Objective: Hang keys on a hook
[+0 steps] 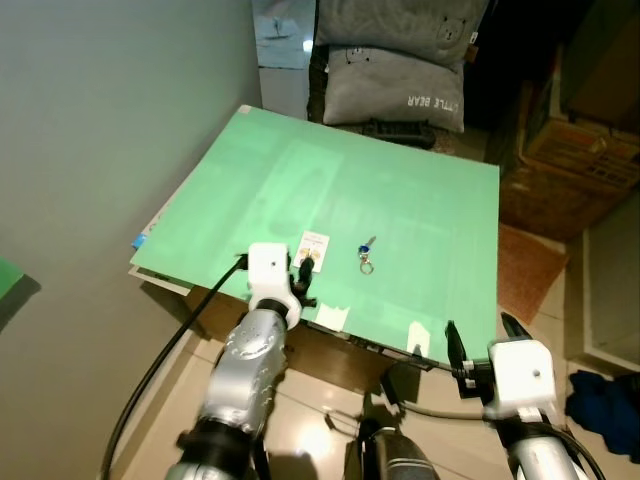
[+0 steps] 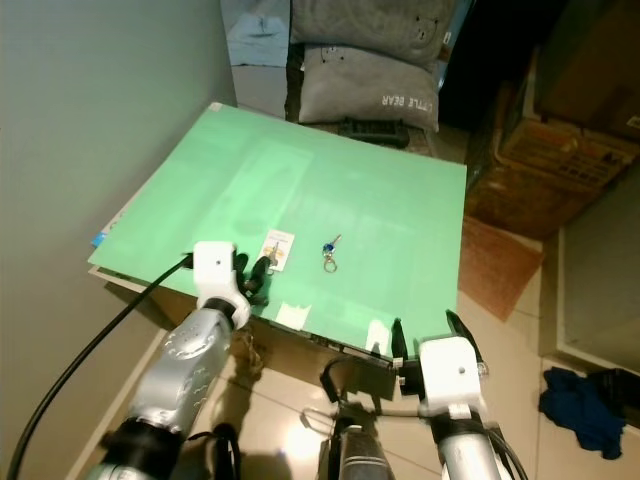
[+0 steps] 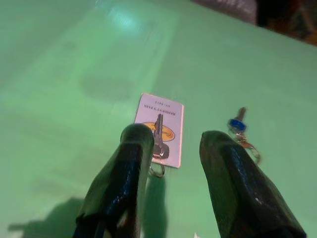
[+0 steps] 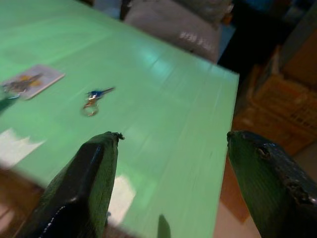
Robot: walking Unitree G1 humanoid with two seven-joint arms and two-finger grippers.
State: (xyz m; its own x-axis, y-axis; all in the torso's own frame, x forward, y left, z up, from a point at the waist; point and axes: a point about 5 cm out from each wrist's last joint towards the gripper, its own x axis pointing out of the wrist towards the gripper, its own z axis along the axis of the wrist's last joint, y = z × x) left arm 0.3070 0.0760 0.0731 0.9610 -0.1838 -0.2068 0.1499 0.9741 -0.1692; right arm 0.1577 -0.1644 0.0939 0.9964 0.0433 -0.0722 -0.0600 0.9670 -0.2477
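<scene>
**Spotter:** What have you got in front of you?

**Me:** I'm looking down on a green surface (image 1: 400,200) that runs against a grey wall (image 1: 90,150) on my left. Two sets of keys lie near its front edge. One is a blue-headed key (image 1: 367,252) on a ring, out in the open. The other is a silver key (image 3: 158,141) resting on a white card (image 3: 161,126) with a yellow print.

**Spotter:** Where's your left arm?

**Me:** My left gripper (image 3: 171,144) is over the near edge of the surface, just at the card. Its fingers (image 3: 126,168) are spread, holding nothing. In the left wrist view one fingertip is right beside the silver key's ring; I can't tell whether it touches.

**Spotter:** And the right?

**Me:** My right gripper (image 1: 480,335) hangs at the front right corner of the surface, fingers (image 4: 89,173) wide apart and empty. The blue-headed key is well ahead of it.

**Spotter:** Anything else around?

**Me:** Two pale pieces of tape (image 1: 330,316) sit on the front edge. Beyond the far side I see grey cushions (image 1: 400,85), one printed with "LITTLE BEAR". Cardboard boxes (image 1: 570,150) are stacked to my right, and a blue cloth (image 1: 605,395) lies on the floor tiles.
</scene>
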